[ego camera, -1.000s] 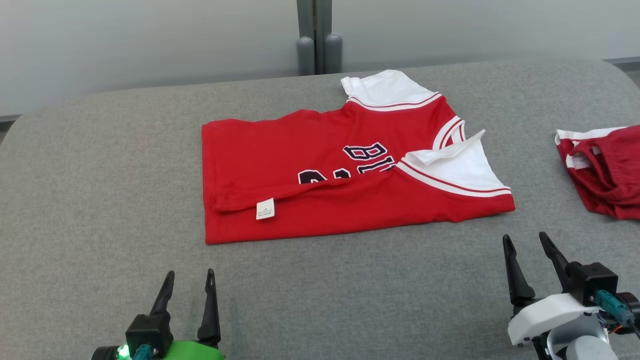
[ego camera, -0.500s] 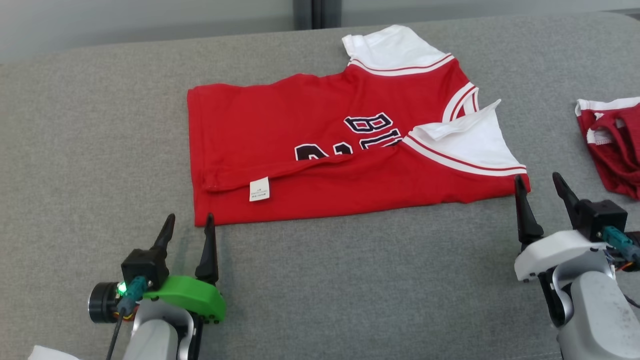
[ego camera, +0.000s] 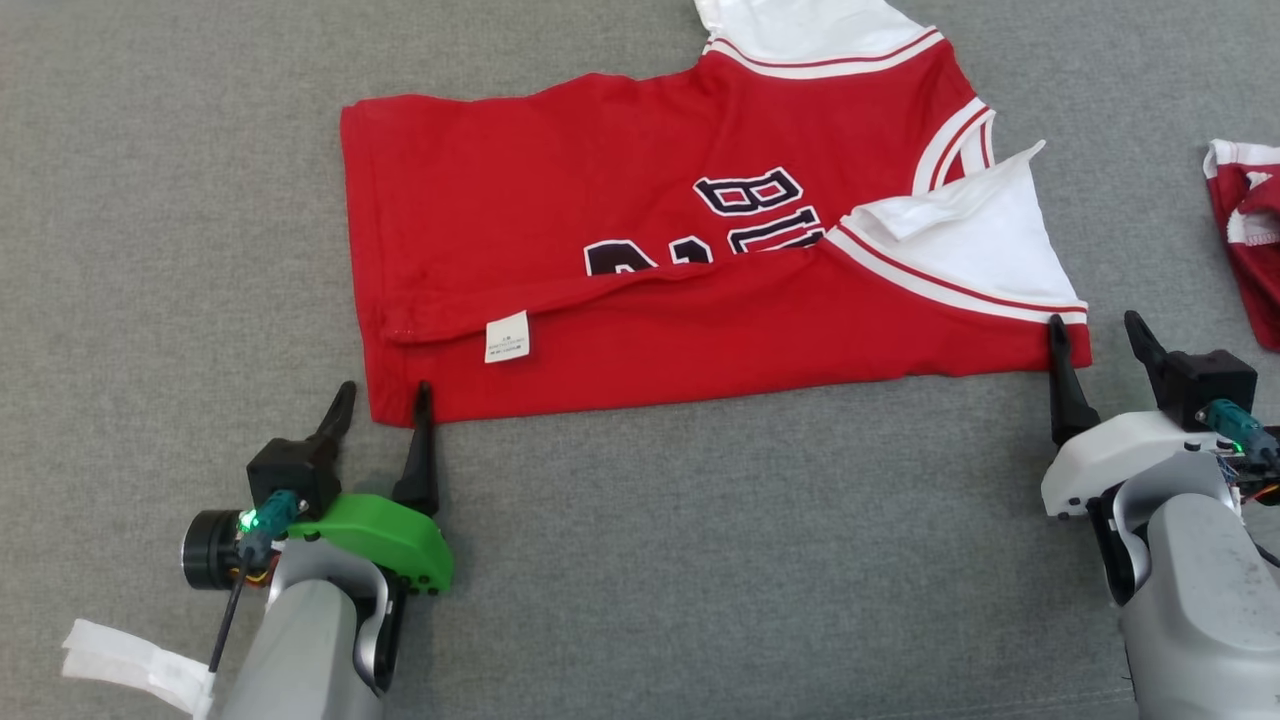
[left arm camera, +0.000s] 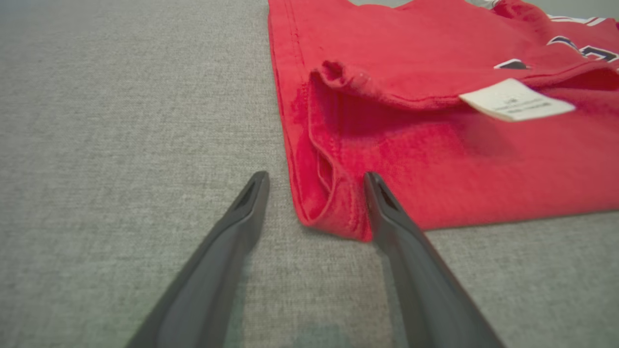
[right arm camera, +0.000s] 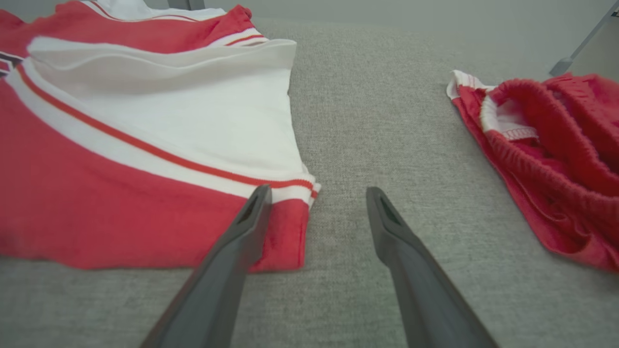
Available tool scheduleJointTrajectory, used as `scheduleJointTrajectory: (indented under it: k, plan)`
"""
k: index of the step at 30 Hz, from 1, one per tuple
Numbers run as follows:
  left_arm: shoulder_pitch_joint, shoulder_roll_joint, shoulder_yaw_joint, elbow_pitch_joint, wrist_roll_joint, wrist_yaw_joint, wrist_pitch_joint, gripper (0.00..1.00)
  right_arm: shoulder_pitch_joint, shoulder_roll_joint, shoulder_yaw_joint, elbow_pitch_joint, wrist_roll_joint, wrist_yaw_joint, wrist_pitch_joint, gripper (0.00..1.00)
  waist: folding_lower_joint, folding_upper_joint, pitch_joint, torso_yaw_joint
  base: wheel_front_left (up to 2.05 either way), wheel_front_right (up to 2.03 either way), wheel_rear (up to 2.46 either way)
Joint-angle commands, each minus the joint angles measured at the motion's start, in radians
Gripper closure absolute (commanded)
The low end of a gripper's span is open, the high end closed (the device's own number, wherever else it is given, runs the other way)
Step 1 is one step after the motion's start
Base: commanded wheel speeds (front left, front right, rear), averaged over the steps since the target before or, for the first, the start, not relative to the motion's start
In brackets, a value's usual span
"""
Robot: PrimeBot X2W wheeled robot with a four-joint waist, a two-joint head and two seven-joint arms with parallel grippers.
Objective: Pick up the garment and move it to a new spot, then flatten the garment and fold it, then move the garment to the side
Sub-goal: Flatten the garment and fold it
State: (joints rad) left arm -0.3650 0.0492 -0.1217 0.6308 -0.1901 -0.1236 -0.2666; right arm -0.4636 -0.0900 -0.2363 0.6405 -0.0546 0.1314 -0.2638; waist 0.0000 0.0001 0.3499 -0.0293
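Note:
The garment [ego camera: 650,230] is a red jersey with white sleeves and dark lettering, lying on the grey padded surface [ego camera: 700,560] with its near long edge folded over. A white label [ego camera: 507,336] shows on the fold. My left gripper [ego camera: 385,392] is open at the garment's near left corner, its right finger touching the hem. In the left wrist view that corner of the garment [left arm camera: 435,159] sits between the left gripper's [left arm camera: 315,176] fingers. My right gripper [ego camera: 1093,322] is open at the near right corner; in the right wrist view the right gripper's [right arm camera: 317,189] left finger overlaps the garment's [right arm camera: 121,193] sleeve hem.
A second, crumpled red piece of clothing [ego camera: 1250,240] with white trim lies at the right edge, also seen as the crumpled red clothing [right arm camera: 546,169] to the right of my right fingers. A white strap [ego camera: 130,660] hangs by my left forearm. Bare grey padding stretches along the near side.
The head camera has tilted down and closer. Both grippers have moved forward from short of the garment to its two near corners, staying open.

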Motion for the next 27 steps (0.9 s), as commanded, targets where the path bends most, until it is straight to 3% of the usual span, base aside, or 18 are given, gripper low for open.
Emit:
scheduleJointTrajectory:
  k: [1,12,13,14,15,16,22,27]
  plan:
    - [-0.008,0.004,-0.005,0.026,-0.011,-0.004,0.005,0.00,-0.004,0.000,-0.003,0.019,-0.011,-0.002,0.000,0.00,0.0000,-0.0001,0.010,0.002,0.00,0.00,0.00]
    - [-0.018,0.003,-0.046,0.137,-0.058,-0.008,0.015,0.00,0.027,-0.001,0.104,0.060,0.043,-0.001,0.002,0.00,0.0000,-0.0001,0.012,0.006,0.00,0.00,0.00]
    - [-0.018,0.002,-0.053,0.151,-0.062,-0.007,0.016,0.00,0.028,-0.003,0.114,0.066,0.052,-0.001,0.004,0.22,0.0000,-0.0001,0.011,0.006,0.00,0.00,0.00]
    - [-0.020,0.002,-0.062,0.164,-0.068,-0.007,0.018,0.12,0.029,-0.006,0.125,0.071,0.064,-0.001,0.005,0.56,0.0000,-0.0001,0.011,0.006,0.00,0.00,0.00]
    - [-0.024,0.002,-0.071,0.171,-0.067,-0.007,0.018,0.60,0.027,-0.010,0.132,0.074,0.071,-0.001,0.006,0.85,0.0000,-0.0001,0.011,0.006,0.00,0.00,0.00]
    - [-0.026,0.000,-0.083,0.183,-0.077,-0.008,0.018,1.00,0.025,-0.012,0.141,0.076,0.089,-0.001,0.006,1.00,0.0000,-0.0001,0.010,0.005,0.00,0.00,0.00]
    - [-0.038,0.000,-0.121,0.138,-0.116,-0.009,0.013,1.00,0.013,-0.027,0.190,0.043,0.163,-0.001,0.005,1.00,0.0000,-0.0001,0.000,0.010,0.00,0.00,0.00]
    - [-0.035,0.002,-0.093,0.027,-0.128,-0.009,0.004,1.00,0.002,-0.042,0.192,-0.011,0.222,-0.001,0.000,1.00,0.0000,-0.0001,-0.025,0.020,0.00,0.00,0.00]
